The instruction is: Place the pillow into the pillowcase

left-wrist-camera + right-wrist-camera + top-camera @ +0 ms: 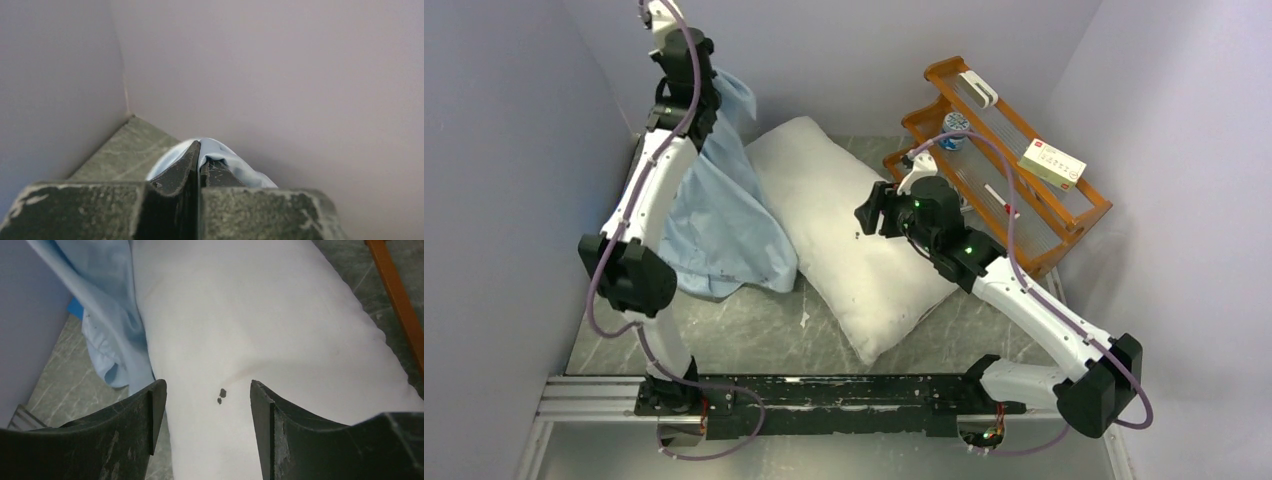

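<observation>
Clock directions are read in the overhead view, with 12 o'clock pointing away from the arm bases.

Nearest the bases, the pillow's [844, 235] near corner rests on the grey table [744, 330]. Its long axis runs from about 5 o'clock up to 11 o'clock, across the middle of the table. The right gripper [207, 390] hovers over the pillow's middle with its jaws standing wide apart, holding nothing. White fabric with two small dark specks shows between them. This arm is much the nearer to the pillow.

At about 9 o'clock from that gripper, the pillowcase [719, 215] hangs as a wrinkled pale-blue sheet, its lower folds lying on the table and touching the pillow's left edge. Farther off, at about 11 o'clock, the left gripper [200, 156] is raised high near the back corner with its jaws pinched tight on a fold of that blue cloth.

Judging from this, the coming move turns on whether the sack's mouth faces the pillow's far end. The mouth cannot be made out.

Farthest away, between 2 and 3 o'clock, an orange rack [1064, 215] holds a white box [1052, 163] with a red mark. Its writing is too small to read.
</observation>
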Robot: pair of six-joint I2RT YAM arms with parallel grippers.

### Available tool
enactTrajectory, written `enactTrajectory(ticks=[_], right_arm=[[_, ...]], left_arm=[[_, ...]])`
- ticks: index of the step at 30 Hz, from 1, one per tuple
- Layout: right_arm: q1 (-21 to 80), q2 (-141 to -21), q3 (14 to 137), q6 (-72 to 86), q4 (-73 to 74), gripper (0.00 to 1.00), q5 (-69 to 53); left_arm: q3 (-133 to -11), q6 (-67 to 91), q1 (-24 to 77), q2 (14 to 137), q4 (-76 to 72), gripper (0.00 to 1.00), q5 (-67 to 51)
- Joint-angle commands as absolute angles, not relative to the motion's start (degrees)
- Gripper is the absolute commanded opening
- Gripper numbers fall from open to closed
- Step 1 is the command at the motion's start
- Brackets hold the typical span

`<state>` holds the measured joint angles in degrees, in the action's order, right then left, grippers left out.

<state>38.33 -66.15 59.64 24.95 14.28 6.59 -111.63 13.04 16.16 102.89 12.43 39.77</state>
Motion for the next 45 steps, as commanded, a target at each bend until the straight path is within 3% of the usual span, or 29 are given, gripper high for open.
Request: enactTrajectory(ticks=[1, 3, 8, 10, 15, 20, 27, 32, 34, 36, 41, 45], right_arm=[[38.54, -66.7, 60.4, 23.95, 14.21, 0.66, 4.45], [38.51, -66.6, 60.11, 24.12, 14.05, 0.66, 4.29], [39.08, -68.15, 60.48, 23.39, 14.52, 0.7, 4.24], [39.78, -70.2, 62.53, 20.89, 16.24, 0.77, 5.53], [42.78, -78.94, 70.13, 12.28, 15.91, 0.91, 9.92], [46.0, -91.98, 82.45, 5.76, 13.61, 0.97, 11.86], [47.33, -109.88, 96.81, -0.3, 9.29, 1.0, 12.57], [47.38, -125.54, 112.74, -4.19, 17.47, 0.98, 15.59], [47.36, -129.57, 116.41, -5.22, 19.31, 0.94, 13.66], [47.3, -131.83, 117.74, -5.97, 19.99, 0.81, 12.18], [47.21, -129.22, 115.45, -7.16, 20.14, 0.03, 14.24], [46.82, -116.83, 106.64, -8.43, 15.17, 0.0, 15.3]], left_arm=[[-118.97, 15.11, 11.74, 110.55, 9.07, 0.05, 39.5], [-120.38, 13.64, 9.71, 113.22, 7.79, 0.06, 40.66], [-136.83, 17.73, 6.81, 121.83, 30.13, 0.7, 37.26], [-131.25, 18.16, 7.52, 117.31, 34.11, 0.86, 35.43], [-98.3, 19.77, 10.96, 93.54, 25.47, 0.95, 30.52], [-80.24, 22.7, 11.07, 79.15, 28.9, 0.94, 25.37], [-64.42, 21.05, 11.07, 69.72, 31.58, 0.91, 20.61], [-56.63, 22.31, 11.07, 67.69, 29.05, 0.89, 17.42], [-54.96, 22.42, 11.07, 68.84, 28.25, 0.91, 17.87], [-54.13, 23.03, 10.91, 70.81, 28.15, 0.92, 18.41], [-53.03, 23.85, 10.81, 73.91, 26.04, 0.9, 13.94], [-54.2, 24.14, 10.82, 76.49, 25.18, 0.88, 12.19]])
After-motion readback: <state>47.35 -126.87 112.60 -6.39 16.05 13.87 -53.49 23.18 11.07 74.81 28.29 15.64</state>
